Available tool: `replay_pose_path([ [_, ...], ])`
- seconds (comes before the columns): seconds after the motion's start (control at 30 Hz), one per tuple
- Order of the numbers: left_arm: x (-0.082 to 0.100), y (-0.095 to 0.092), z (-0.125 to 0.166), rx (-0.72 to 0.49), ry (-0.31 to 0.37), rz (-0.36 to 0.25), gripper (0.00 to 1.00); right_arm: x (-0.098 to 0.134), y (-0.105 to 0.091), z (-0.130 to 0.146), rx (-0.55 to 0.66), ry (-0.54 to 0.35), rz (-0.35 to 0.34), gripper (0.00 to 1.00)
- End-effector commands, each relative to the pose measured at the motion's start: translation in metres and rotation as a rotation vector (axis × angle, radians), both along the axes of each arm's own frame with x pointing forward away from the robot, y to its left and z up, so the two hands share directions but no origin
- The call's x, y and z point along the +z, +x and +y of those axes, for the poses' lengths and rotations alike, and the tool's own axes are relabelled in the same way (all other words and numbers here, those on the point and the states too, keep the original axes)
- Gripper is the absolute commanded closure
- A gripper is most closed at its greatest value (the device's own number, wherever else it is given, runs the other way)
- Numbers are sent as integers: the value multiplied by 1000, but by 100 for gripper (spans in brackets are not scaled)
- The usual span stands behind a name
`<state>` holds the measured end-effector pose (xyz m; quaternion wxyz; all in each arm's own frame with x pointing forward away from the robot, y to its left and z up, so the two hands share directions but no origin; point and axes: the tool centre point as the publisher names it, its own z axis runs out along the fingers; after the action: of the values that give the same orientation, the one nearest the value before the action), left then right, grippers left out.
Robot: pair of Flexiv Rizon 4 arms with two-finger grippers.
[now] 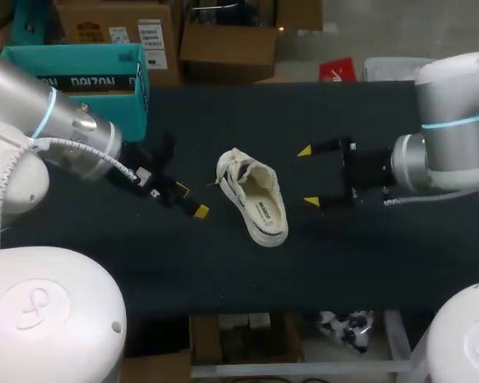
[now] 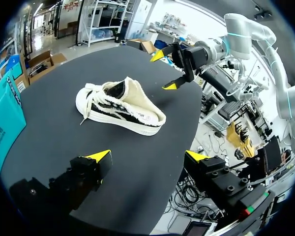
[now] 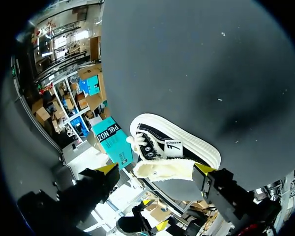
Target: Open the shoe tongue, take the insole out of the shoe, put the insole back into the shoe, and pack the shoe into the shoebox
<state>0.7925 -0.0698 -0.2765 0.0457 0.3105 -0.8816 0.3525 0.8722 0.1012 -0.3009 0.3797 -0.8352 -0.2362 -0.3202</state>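
The shoe (image 1: 253,197) is laid on the table (image 1: 383,263) between both grippers, with its long axis across their line and the toe pointed away. The left gripper (image 1: 191,199) and right gripper (image 1: 307,175) are held open, empty, and about equally near.

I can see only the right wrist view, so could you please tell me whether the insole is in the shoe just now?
Observer: Yes. From above, the insole lies inside the shoe, which stands on its sole.
Operator: Thank you. Are the right jaws around the shoe?
Observer: No. The shoe sits just ahead of the open right jaws, with bare table between them.
Operator: And the left jaws?
Observer: They are open too, on the shoe's opposite side, and not touching it.
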Motion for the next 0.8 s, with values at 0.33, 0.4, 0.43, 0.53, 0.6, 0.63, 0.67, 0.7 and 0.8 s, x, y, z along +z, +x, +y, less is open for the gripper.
replay_pose_path([
  [0.33,-2,1,-5,41,5,13,0,10,1,-5,646,493,126,0],
  [0.4,-3,2,-9,66,7,28,0,12,-2,-4,631,453,99,0],
  [0.43,-3,2,-10,76,9,34,0,13,-2,-5,617,429,91,0],
  [0.53,-3,2,-13,105,7,53,0,17,-7,-3,586,363,53,0],
  [0.6,-4,4,-15,133,13,71,0,20,-10,-1,554,308,31,0],
  [0.63,-4,5,-15,143,12,79,0,22,-12,-1,525,282,12,0],
  [0.67,-5,7,-16,155,8,91,0,24,-14,0,504,253,6,0],
  [0.7,-6,9,-17,164,4,105,0,25,-16,1,486,225,-5,0],
  [0.8,-7,11,-17,169,7,112,0,30,-21,3,424,148,-39,0],
])
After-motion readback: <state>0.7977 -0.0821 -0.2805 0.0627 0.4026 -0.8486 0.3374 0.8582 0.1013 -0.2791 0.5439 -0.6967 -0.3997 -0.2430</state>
